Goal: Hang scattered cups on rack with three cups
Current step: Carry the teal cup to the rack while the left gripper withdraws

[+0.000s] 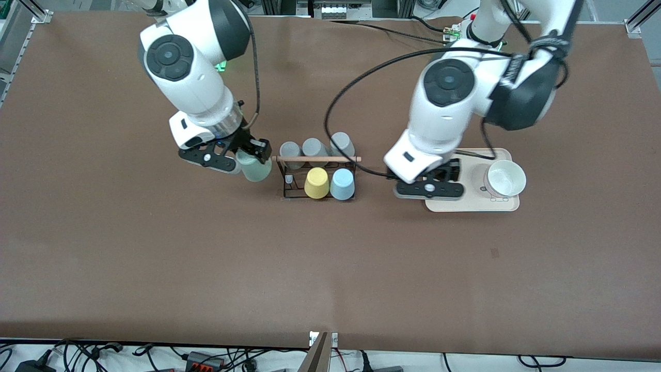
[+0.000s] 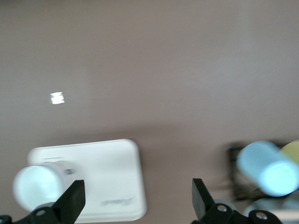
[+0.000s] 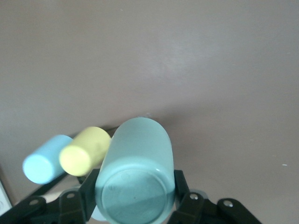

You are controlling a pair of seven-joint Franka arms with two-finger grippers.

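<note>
The black wire rack (image 1: 289,192) with a wooden rod (image 1: 316,158) stands at the table's middle. A light blue cup (image 1: 342,184) hangs on it beside a yellow cup (image 1: 316,183), with three grey cups (image 1: 314,148) farther from the front camera. My right gripper (image 1: 247,163) is shut on the mint green cup (image 1: 254,168), just off the rack's end toward the right arm's side; the cup fills the right wrist view (image 3: 135,175) between the fingers (image 3: 183,189). My left gripper (image 1: 431,187) is open and empty over the beige tray's edge; its fingers (image 2: 74,201) show wide apart.
The beige tray (image 1: 467,205) lies toward the left arm's end and bears a white bowl-like cup (image 1: 504,178). It shows in the left wrist view (image 2: 107,177) too. Cables run along the table's edge near the arm bases.
</note>
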